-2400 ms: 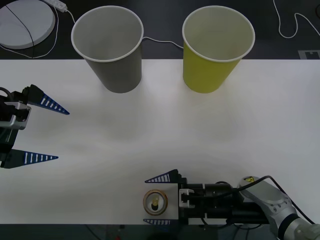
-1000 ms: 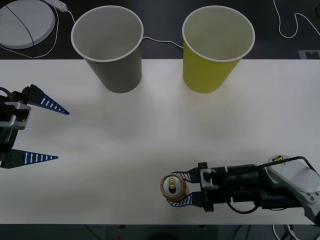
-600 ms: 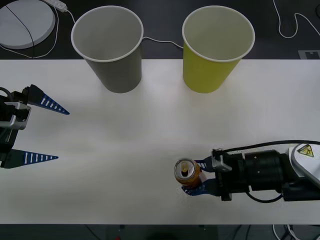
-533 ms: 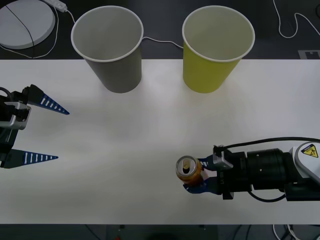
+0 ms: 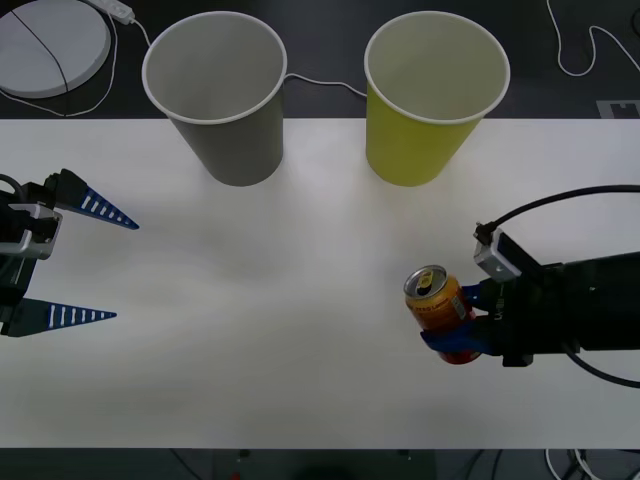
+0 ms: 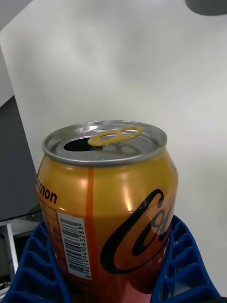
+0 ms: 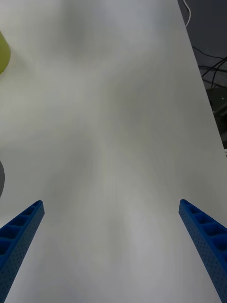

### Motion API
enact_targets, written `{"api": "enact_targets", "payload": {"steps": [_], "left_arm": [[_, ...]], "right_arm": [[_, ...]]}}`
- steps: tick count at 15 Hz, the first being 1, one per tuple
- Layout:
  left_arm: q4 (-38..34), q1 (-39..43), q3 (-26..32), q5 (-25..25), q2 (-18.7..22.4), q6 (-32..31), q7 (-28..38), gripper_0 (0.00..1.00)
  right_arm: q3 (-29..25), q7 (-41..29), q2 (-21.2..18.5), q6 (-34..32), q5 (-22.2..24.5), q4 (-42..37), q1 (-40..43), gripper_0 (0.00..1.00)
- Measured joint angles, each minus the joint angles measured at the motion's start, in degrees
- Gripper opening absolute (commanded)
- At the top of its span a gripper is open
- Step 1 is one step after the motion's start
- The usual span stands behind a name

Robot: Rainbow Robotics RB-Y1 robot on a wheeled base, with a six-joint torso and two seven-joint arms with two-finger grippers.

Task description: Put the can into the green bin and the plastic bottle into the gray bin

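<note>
Front view shows us mid-carry: our right claw (image 5: 452, 322) grips the can (image 5: 433, 298), tilted and apparently lifted off the desk (image 5: 300, 260), near the green bin (image 5: 436, 95) but short of it. Next we judge it must rise over that white rim, then release. Our left claw (image 5: 85, 265) waits spread wide at the desk's left edge. No plastic bottle is visible; the gray bin (image 5: 216, 95) stands beside the green one.

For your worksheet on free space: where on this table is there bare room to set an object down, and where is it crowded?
Bare table stretches between the open left tool and the right tool, which grips the can. A smaller free patch lies right of the green bin. It is crowded at the far edge, around the gray bin and the green bin.
</note>
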Motion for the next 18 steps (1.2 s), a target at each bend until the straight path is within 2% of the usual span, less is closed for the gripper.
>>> {"api": "enact_targets", "payload": {"steps": [2, 5, 9, 11, 14, 18], "left_arm": [[0.0, 0.0, 0.0, 0.0, 0.0, 0.0, 0.0, 1.0], [0.0, 0.0, 0.0, 0.0, 0.0, 0.0, 0.0, 1.0], [0.0, 0.0, 0.0, 0.0, 0.0, 0.0, 0.0, 1.0], [0.0, 0.0, 0.0, 0.0, 0.0, 0.0, 0.0, 1.0], [0.0, 0.0, 0.0, 0.0, 0.0, 0.0, 0.0, 1.0], [0.0, 0.0, 0.0, 0.0, 0.0, 0.0, 0.0, 1.0]], "right_arm": [[-4.98, -6.44, -2.15, -3.92, 0.33, -2.62, 0.64, 0.0], [-11.38, -15.27, -4.63, -5.32, 0.34, -4.78, 0.94, 0.0], [-23.12, -26.56, -5.08, -12.78, 0.95, -5.96, -0.03, 0.0], [-27.06, -30.69, -5.33, -16.19, 1.59, -5.58, -1.78, 0.0], [-27.63, -31.47, -8.18, -18.84, 1.53, -0.3, -7.56, 0.0], [-19.33, -31.41, -10.1, -23.87, 2.68, 10.7, -25.21, 0.0]]}}
